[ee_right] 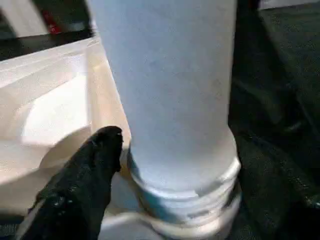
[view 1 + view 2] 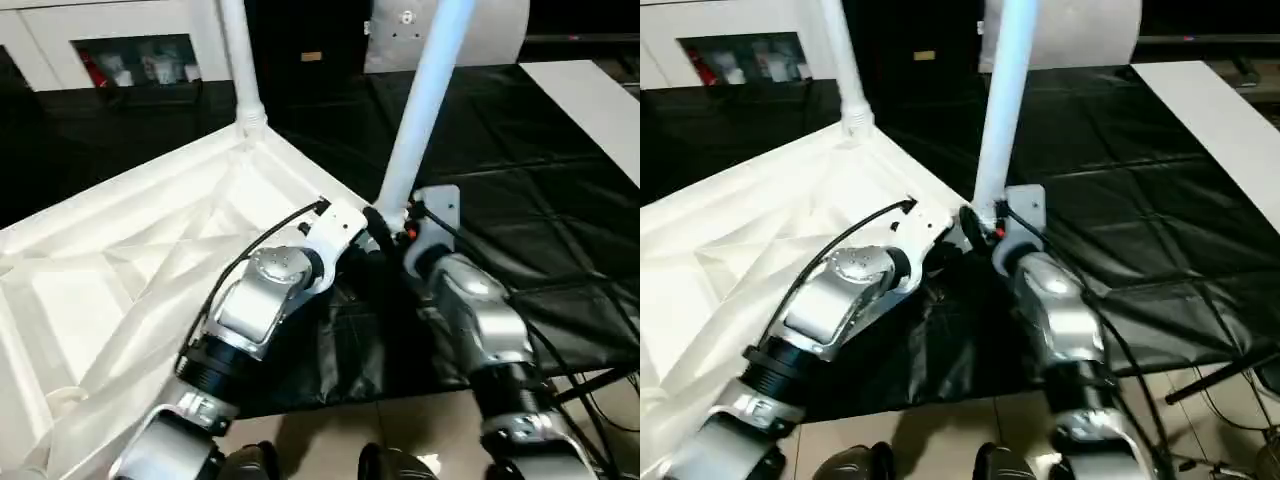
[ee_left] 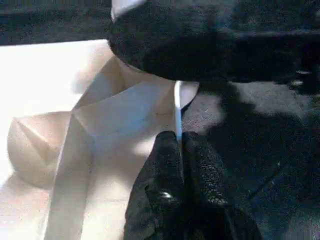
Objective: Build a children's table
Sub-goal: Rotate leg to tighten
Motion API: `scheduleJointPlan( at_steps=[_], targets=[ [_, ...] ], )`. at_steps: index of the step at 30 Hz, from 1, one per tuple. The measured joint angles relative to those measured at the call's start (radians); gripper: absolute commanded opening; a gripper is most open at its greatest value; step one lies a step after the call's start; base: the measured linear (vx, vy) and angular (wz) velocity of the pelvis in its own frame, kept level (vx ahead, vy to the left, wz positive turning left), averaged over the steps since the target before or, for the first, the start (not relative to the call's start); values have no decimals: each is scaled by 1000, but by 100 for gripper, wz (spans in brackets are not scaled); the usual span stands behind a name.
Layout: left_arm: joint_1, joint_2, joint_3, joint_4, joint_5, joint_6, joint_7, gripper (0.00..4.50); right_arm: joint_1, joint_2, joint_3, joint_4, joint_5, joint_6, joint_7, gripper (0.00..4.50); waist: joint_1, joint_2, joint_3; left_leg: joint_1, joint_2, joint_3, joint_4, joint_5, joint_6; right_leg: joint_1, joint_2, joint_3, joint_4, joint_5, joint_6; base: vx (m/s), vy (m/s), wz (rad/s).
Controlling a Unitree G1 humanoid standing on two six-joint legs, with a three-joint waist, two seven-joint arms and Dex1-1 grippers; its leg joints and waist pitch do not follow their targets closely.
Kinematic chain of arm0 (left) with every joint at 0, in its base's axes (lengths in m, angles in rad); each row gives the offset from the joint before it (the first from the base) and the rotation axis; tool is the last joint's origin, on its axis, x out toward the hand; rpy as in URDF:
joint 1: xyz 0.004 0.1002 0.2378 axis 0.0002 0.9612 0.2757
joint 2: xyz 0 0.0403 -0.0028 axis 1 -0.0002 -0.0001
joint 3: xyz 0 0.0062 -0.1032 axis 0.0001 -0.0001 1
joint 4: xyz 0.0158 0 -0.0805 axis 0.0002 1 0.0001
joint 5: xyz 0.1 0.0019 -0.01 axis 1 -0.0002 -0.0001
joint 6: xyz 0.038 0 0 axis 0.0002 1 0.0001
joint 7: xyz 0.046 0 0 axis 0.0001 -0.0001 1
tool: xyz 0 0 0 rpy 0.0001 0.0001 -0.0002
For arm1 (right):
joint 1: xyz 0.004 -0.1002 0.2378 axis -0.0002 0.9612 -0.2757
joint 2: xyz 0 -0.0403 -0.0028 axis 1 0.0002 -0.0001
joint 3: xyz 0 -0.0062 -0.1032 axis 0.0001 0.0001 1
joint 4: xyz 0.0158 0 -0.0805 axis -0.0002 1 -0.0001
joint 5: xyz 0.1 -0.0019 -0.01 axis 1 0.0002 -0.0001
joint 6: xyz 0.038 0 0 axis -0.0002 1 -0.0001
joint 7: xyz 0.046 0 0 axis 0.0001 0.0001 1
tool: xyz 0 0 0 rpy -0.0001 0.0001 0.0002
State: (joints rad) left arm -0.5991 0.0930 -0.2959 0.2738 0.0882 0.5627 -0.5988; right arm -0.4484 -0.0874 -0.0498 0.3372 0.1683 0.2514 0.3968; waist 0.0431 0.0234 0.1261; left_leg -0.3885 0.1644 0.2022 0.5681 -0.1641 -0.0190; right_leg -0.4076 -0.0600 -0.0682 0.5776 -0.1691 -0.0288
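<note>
- A crinkled black table cover spreads under the work; tan floor shows nearer.
- The white ribbed plastic tabletop lies underside up, two white tapered legs standing in its corner sockets.
- The left gripper pinches the tabletop's thin rim.
- The right gripper sits at the near leg's base; its fingers are opening.

left forearm: silver shell, black ribbed collar, black cable to white wrist bracket | right forearm: silver, black cables, orange mark at wrist | left hand: black textured fingers
</note>
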Motion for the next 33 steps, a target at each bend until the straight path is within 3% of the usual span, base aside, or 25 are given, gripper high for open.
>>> scheduleJointPlan(
  at_steps=[6,12,14,17,21,33],
  targets=[
    [12,150,-11,4,-33,-124,-182,0,73,-205,12,-91,68,-10,306,447,9,0,0,-2,1,0,0,0,1,-3,1,-1,1,0,0,0,0,0],
    [23,289,-36,20,-76,-272,-422,0,80,-357,42,-100,97,-44,563,447,24,-1,1,-4,1,0,0,0,0,-3,0,-1,0,0,0,0,0,0],
    [22,341,-51,27,-91,-327,-525,0,79,-395,76,-100,110,-52,671,447,33,-1,1,-5,1,0,1,0,1,-3,0,-1,0,0,0,0,0,0],
    [19,370,-70,30,-95,-376,-615,0,73,-419,112,-99,108,-71,752,447,49,-2,1,-5,1,0,1,0,1,-3,0,-1,0,0,0,0,0,0],
    [6,403,-104,41,-114,-430,-726,0,56,-452,176,-94,94,-135,865,447,49,-4,3,-5,0,0,2,0,0,-3,-1,-1,1,0,0,0,0,0],
    [-40,421,-150,104,-122,-530,-875,0,3,-463,283,-69,92,-207,1056,346,50,-7,5,-5,0,0,2,0,0,-3,-1,-1,1,0,0,0,0,0]
  ],
)
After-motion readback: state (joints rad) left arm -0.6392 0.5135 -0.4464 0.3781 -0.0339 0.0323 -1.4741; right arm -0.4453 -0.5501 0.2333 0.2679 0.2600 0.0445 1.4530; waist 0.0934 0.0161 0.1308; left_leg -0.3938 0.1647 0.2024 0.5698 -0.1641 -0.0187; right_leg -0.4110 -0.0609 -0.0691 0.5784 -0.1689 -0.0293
